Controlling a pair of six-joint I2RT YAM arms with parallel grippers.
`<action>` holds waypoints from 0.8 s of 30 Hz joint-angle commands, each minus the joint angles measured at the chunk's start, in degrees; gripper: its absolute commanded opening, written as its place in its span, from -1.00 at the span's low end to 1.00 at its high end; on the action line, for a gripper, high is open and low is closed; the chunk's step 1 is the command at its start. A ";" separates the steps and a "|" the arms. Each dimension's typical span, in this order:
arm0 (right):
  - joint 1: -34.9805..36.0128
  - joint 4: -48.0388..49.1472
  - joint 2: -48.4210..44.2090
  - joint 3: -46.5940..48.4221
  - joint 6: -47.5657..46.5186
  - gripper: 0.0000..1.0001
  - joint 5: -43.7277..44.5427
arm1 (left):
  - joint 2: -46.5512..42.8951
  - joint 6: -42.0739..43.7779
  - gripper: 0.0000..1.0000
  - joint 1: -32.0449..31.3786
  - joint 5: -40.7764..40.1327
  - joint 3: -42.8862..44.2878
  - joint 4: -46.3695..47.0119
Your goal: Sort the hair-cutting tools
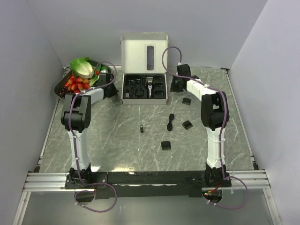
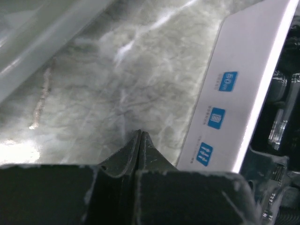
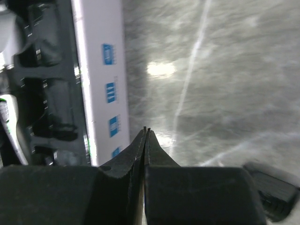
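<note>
The slim black-and-silver clipper (image 1: 149, 89) lies in the black insert of the open white box (image 1: 124, 99) at the back middle. Loose black attachments lie on the marble table: a guard (image 1: 186, 101), another guard (image 1: 187, 124), a bundled cable (image 1: 170, 122), a short cylinder (image 1: 141, 128) and a comb guard (image 1: 166, 146). My left gripper (image 1: 112, 90) is shut and empty just left of the box, whose white side shows in the left wrist view (image 2: 220, 117). My right gripper (image 1: 176, 85) is shut and empty just right of the box side (image 3: 105, 84). One guard (image 3: 272, 187) lies beside it.
A dark tray of lettuce, strawberries and grapes (image 1: 77, 78) stands at the back left, close behind my left arm. The box lid (image 1: 144, 51) stands upright against the back wall. Side walls close in the table left and right.
</note>
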 commanded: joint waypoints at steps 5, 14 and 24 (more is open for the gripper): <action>-0.12 4.93 1.01 -2.22 1.63 -1.00 -7.84 | -5.40 -1.41 -0.98 -0.21 9.44 -8.06 8.75; 1.11 6.51 -0.22 -5.04 1.72 -1.00 -9.68 | -9.00 -2.73 -0.98 -0.30 16.56 -16.15 17.01; 2.69 6.69 -1.45 -8.02 1.02 -1.00 -9.86 | -14.54 -0.09 -0.98 -3.99 15.25 -20.54 17.46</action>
